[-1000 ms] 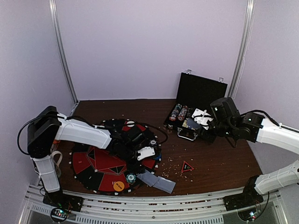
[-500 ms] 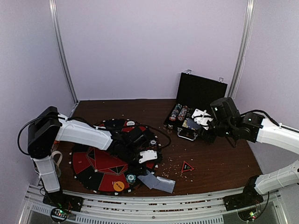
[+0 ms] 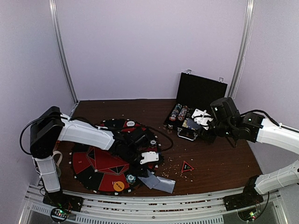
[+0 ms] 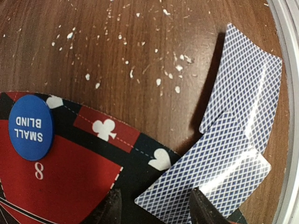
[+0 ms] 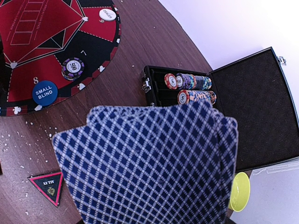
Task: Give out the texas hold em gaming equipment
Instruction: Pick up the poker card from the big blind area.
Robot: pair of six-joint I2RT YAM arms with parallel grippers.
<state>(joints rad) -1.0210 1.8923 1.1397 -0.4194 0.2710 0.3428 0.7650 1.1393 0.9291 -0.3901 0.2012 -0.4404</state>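
Observation:
Two grey-blue-backed playing cards [image 4: 247,88] lie overlapping at the near rim of the round red and black mat [image 4: 70,177]; they also show from above as cards [image 3: 161,183]. My left gripper [image 4: 156,210] hovers open over the nearer card's corner [image 4: 187,186]. A blue "small blind" disc [image 4: 31,127] sits on the mat. My right gripper [image 3: 202,117] holds a fan of cards [image 5: 149,163] by the open chip case; the fan hides its fingers. A striped poker chip [image 5: 73,68], an orange disc [image 3: 118,186] and a white disc [image 5: 107,14] rest on the mat.
The black chip case [image 5: 261,107] stands open at the back right with rows of chips [image 5: 189,81] in it. A yellow bowl [image 5: 239,191] sits beside it. A red triangular marker [image 3: 187,166] lies on the brown table among white crumbs [image 4: 159,81].
My left gripper has shifted a little toward the near edge, over the two cards, and one card's edge has moved. The right arm has stayed still with its fan.

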